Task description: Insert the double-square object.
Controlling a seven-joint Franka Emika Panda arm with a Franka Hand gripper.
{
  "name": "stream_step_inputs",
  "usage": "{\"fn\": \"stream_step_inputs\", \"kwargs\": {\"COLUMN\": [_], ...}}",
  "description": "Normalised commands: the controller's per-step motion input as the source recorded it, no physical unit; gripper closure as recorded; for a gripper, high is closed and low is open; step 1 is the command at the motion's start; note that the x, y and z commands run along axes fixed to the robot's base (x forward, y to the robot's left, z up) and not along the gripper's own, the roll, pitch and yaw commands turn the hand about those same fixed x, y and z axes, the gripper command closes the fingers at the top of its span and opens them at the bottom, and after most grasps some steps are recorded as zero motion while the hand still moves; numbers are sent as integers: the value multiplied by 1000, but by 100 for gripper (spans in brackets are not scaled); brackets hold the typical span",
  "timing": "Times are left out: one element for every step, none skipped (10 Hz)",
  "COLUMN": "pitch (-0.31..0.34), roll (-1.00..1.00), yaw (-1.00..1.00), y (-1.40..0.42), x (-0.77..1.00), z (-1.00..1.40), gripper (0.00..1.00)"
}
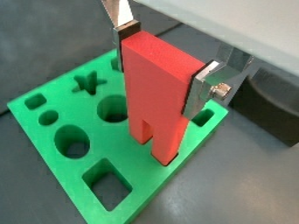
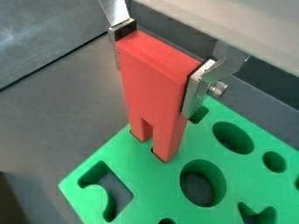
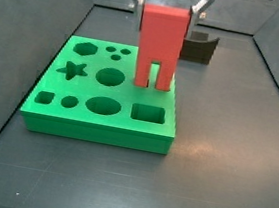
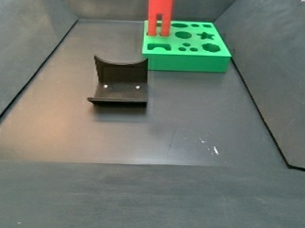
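Note:
The double-square object [image 1: 158, 87] is a tall red block with two square legs, held upright. My gripper [image 1: 163, 66] is shut on its solid upper part, one silver finger on each side; it shows the same way in the other wrist view, gripper [image 2: 160, 59] on the block [image 2: 156, 87]. The legs point down onto the green board [image 1: 52, 105] near its edge. In a side view the block [image 3: 160, 44] hangs under the gripper [image 3: 168, 1], with its leg tips at the board's [image 3: 99, 119] top. I cannot tell whether they have entered a hole. The hole beneath is hidden.
The green board [image 4: 188, 53] has several shaped holes: star, circles, oval, squares. The dark fixture [image 4: 119, 84] with a curved notch stands on the floor apart from the board, and shows behind the block in a side view [image 3: 200, 48]. Grey walls enclose the floor.

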Motion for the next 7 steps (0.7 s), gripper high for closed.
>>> {"fn": "stream_step_inputs", "kwargs": {"pitch": [-109, -60, 0, 0, 0, -1, -40], "roll": [-213, -83, 0, 0, 0, 0, -19], "yaw": [0, -6, -60, -80, -86, -40, 0], "y": [9, 0, 0, -11, -3, 0, 0], "x": [0, 83, 146, 189, 177, 0, 0], "z": [-369, -449, -440, -403, -349, -226, 0], "gripper": [100, 100, 100, 100, 100, 100, 100]}}
